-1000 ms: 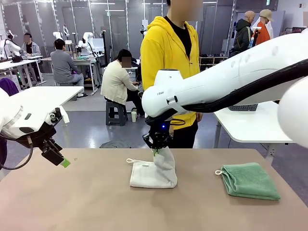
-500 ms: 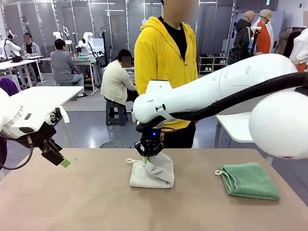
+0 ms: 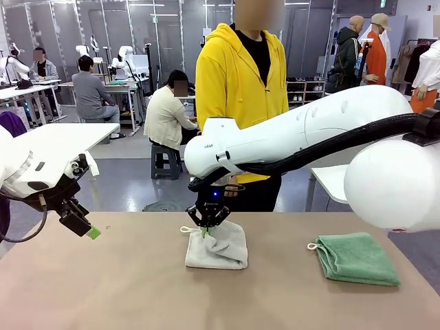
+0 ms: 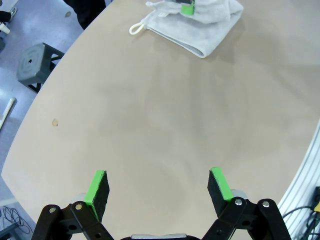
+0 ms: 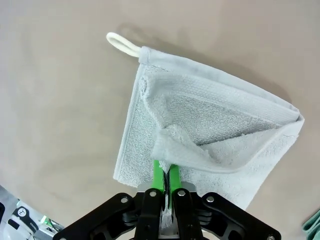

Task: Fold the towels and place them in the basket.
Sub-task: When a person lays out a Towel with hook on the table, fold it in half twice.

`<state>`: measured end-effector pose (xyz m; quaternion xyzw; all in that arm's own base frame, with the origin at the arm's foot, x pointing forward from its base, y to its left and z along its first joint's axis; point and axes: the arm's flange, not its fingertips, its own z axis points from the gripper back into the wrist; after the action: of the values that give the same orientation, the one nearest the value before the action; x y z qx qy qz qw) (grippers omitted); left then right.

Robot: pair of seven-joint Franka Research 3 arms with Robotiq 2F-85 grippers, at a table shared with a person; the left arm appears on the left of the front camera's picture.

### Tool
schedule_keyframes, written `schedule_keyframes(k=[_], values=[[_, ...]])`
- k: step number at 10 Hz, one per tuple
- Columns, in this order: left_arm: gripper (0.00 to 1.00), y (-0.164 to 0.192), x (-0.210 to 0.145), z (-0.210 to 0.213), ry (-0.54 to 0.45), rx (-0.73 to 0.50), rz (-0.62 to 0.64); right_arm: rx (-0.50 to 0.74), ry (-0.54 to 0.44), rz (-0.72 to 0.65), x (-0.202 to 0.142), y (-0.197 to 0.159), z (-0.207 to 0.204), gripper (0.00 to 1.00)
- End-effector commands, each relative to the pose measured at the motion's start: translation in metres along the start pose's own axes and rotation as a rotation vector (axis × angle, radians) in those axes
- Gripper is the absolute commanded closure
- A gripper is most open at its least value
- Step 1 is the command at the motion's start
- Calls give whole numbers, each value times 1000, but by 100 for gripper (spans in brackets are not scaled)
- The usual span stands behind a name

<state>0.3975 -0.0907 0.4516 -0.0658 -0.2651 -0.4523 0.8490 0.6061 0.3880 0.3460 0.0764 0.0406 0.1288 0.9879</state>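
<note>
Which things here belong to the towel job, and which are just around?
Job:
- cream-white towel, corner pinched in right gripper
- green towel, folded
- left gripper, open

Around:
- table
- person in yellow hoodie
- grey stool

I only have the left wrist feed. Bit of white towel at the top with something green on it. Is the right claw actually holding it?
Observer: Yes. The right claw is shut on a flap of the white towel, part folded over.
Operator: Where's the second towel?
Observer: The green towel lies folded on the table, to the robot's right of the white one, apart from it.
Operator: And my left claw?
Observer: The left claw is open, above bare table on the robot's left side.
</note>
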Motion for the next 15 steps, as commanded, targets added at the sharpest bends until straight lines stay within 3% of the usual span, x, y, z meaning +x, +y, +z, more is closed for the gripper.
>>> schedule_keyframes(k=[1, 5, 7, 9, 10, 11, 13, 15], values=[[0, -1, 1, 1, 11, 16, 6, 13, -1, 4, 5, 2, 2, 100], [0, -1, 1, 1, 11, 16, 6, 18, -8, 7, 2, 2, 4, 27], [0, -1, 1, 1, 11, 16, 6, 28, -20, 7, 0, 3, 6, 0], [0, -1, 1, 1, 11, 16, 6, 69, -35, -1, -4, 1, 12, 0], [0, -1, 1, 1, 11, 16, 6, 72, -43, -6, -6, -1, 15, 8], [0, -1, 1, 1, 11, 16, 6, 76, -49, -10, -9, -6, 18, 0], [0, -1, 1, 1, 11, 16, 6, 88, -59, -7, -15, -15, 23, 0], [0, -1, 1, 1, 11, 16, 6, 58, -41, -23, 3, 1, 20, 0]])
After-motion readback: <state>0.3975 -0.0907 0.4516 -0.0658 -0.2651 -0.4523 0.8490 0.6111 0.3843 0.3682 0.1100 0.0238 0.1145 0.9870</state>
